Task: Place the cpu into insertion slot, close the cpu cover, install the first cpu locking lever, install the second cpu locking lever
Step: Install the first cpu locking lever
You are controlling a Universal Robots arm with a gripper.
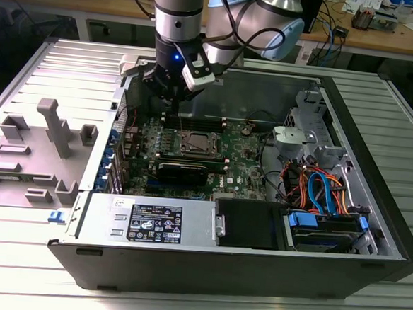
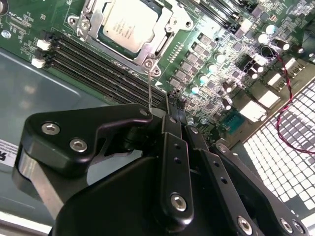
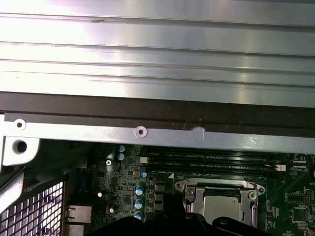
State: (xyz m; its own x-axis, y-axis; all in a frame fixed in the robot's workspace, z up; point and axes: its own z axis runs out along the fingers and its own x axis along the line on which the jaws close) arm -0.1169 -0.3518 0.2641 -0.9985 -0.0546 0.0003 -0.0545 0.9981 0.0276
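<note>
The cpu lies flat in the insertion slot on the green board, its silver top showing through the window of the cpu cover, which lies down over it. A thin wire locking lever stands up from the socket's corner and ends at the gripper's linkage; I cannot tell whether they touch. My gripper hangs just above the board beside the socket with its fingers together. In the exterior view the gripper is behind and to the left of the socket. The first wrist view has the cpu under its cover.
Long black memory slots run beside the socket. The open case's metal rim is close behind the gripper. A perforated rear panel and a red-black wire lie nearby. A drive cage with cables fills the exterior view's right.
</note>
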